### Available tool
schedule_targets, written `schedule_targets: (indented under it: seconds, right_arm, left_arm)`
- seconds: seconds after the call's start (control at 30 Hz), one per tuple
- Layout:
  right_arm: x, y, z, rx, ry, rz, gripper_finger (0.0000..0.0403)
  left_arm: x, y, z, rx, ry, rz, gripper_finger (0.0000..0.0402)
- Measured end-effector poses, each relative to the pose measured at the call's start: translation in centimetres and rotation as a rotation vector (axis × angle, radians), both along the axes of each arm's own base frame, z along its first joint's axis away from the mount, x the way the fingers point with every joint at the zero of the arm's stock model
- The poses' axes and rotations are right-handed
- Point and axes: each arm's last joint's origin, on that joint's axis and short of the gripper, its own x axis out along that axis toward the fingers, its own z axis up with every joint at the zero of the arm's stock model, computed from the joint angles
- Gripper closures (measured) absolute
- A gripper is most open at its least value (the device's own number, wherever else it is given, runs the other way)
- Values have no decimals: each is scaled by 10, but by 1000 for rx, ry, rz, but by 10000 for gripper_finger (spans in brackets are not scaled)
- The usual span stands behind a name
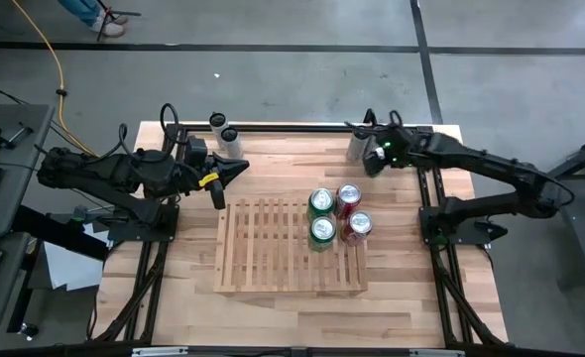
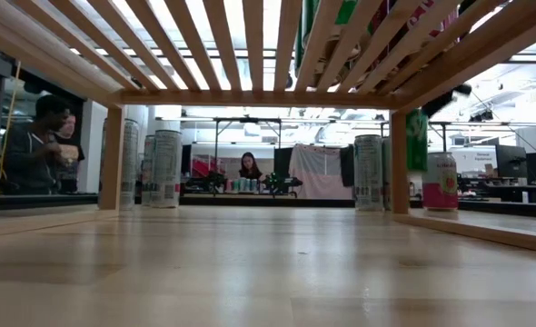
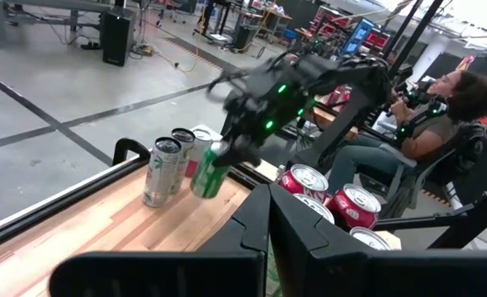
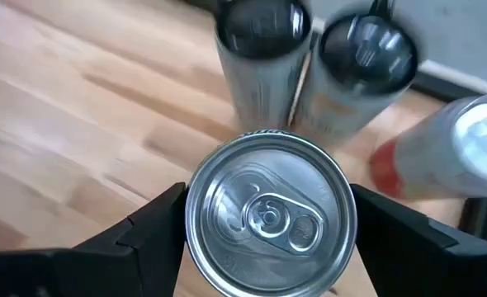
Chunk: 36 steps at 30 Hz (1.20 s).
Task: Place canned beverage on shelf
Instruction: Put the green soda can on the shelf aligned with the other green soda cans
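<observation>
Green can [image 4: 270, 216], label unreadable, gripped by right pincer [image 4: 268, 227].

Robotics lab, concrete floor [image 1: 273, 69] with taped lines, seated person [image 3: 442, 107], monitors, equipment benches behind

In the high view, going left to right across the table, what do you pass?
Left gripper → wooden slat shelf → two green cans → two red cans → right gripper, shut on a green can.

The shelf [image 2: 250, 54] is cut off by the low view's top edge; cans [image 2: 368, 18] standing on it show only through the slats.
</observation>
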Motion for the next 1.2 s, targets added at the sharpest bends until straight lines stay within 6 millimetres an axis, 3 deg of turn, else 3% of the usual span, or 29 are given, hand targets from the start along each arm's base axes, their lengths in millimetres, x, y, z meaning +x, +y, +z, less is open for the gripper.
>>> schedule_targets:
  seconds: [0.17,0.37,0.5,0.63,0.8,0.9,1.07,1.2]
  right_arm:
    - [-14,16,53,-69,-87,30,125]
    - [-18,40,134,-214,-356,178,125]
    - [-6,66,181,-242,-538,402,125]
    - [14,108,214,-227,-652,718,125]
    - [37,168,234,-209,-650,1076,125]
    - [47,195,237,-158,-601,1184,125]
    - [65,224,226,-29,-445,1199,125]
    - [85,240,205,81,-282,1169,125]
  left_arm:
    - [0,0,0,0,0,1,401]
    - [0,0,0,0,0,0,401]
    - [0,0,0,0,0,0,401]
    - [0,0,0,15,6,-2,401]
    - [0,0,0,27,11,-4,401]
    - [0,0,0,26,11,-4,401]
    - [0,0,0,26,10,-4,401]
    - [0,0,0,25,10,-4,401]
